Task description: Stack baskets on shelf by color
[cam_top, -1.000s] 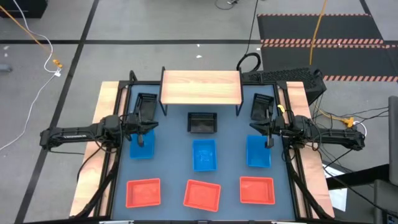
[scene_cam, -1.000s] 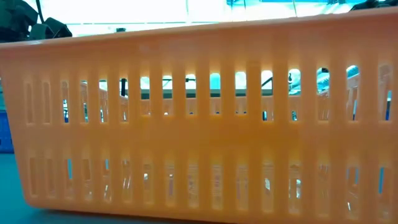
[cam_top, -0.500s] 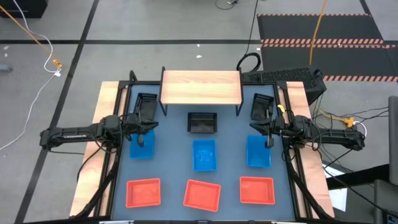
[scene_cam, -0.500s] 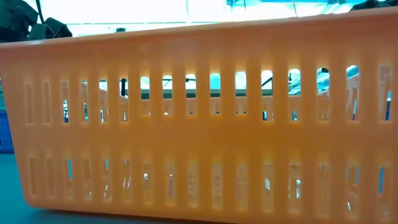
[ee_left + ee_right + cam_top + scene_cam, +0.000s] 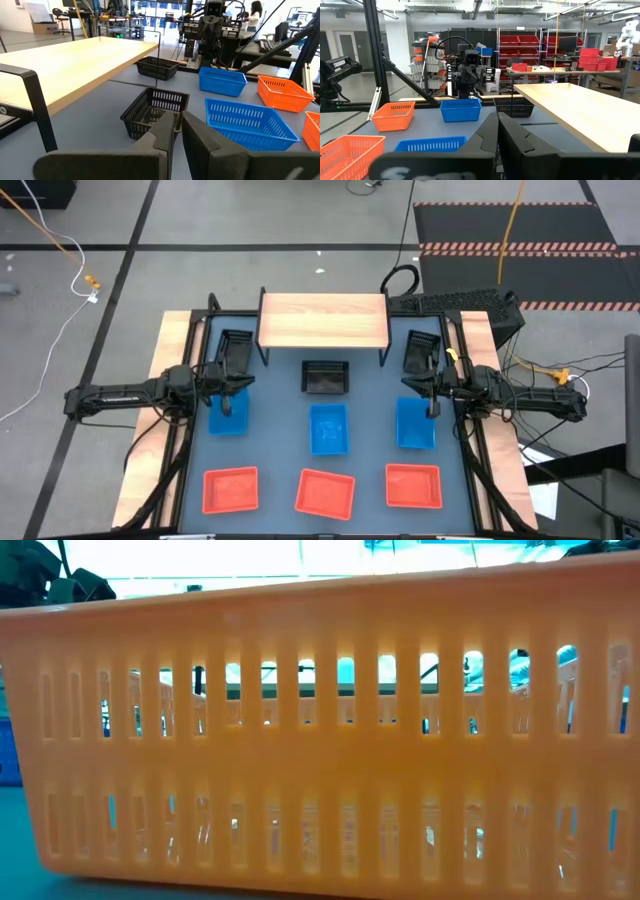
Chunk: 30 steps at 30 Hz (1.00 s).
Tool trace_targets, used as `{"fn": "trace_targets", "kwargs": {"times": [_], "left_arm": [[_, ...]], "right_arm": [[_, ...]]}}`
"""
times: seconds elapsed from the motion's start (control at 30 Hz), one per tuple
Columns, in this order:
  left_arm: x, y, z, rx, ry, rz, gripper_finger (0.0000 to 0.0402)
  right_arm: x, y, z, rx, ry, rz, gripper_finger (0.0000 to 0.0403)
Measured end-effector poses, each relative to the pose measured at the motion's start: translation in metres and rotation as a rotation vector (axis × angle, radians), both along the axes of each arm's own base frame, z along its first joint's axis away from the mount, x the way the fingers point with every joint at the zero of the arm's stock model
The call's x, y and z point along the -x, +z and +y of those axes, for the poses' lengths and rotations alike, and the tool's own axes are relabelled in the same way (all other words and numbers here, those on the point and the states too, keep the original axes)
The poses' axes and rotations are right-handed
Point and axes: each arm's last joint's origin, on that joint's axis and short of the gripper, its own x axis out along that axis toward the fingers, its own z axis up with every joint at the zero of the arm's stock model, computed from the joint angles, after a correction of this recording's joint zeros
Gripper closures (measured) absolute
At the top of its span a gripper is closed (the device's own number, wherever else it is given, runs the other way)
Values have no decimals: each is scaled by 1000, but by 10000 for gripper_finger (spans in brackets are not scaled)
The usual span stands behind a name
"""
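Note:
Three black baskets (image 5: 235, 348) (image 5: 325, 377) (image 5: 422, 348) rest on their bottoms on the blue table just before the wooden shelf (image 5: 323, 320). Three blue baskets (image 5: 228, 418) (image 5: 329, 428) (image 5: 415, 425) form the middle row, and three red baskets (image 5: 231, 489) (image 5: 325, 492) (image 5: 414, 486) line the near edge. My left gripper (image 5: 227, 400) hovers shut over the left blue basket, pointing level across the table. My right gripper (image 5: 432, 406) hovers shut over the right blue basket. In the low view the middle red basket's slotted wall (image 5: 320, 730) fills the picture.
The shelf stands on thin black legs (image 5: 37, 105) at the table's far edge, its plank top (image 5: 75, 60) bare. Wooden rails (image 5: 180, 350) (image 5: 480, 340) border the table on both sides. Cables and a striped floor mat (image 5: 520, 240) lie beyond the table.

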Motion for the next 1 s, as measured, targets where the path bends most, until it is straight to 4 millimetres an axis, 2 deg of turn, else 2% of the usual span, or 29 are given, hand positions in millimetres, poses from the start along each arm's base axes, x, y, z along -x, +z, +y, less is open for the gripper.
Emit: {"fn": "trace_targets", "kwargs": {"times": [0.5, 0.57, 0.73, 1.0], "left_arm": [[0, 0, 0, 0, 0, 0, 364], [0, 0, 0, 0, 0, 0, 364], [0, 0, 0, 0, 0, 0, 364], [0, 7, 0, -8, 0, -70, 364]], "right_arm": [[0, 3, 0, 1, 0, -30, 403], [1, 4, 0, -47, 8, -43, 403], [-1, -1, 0, -322, 44, -12, 403], [-4, -16, 0, -347, 39, 143, 403]]}}
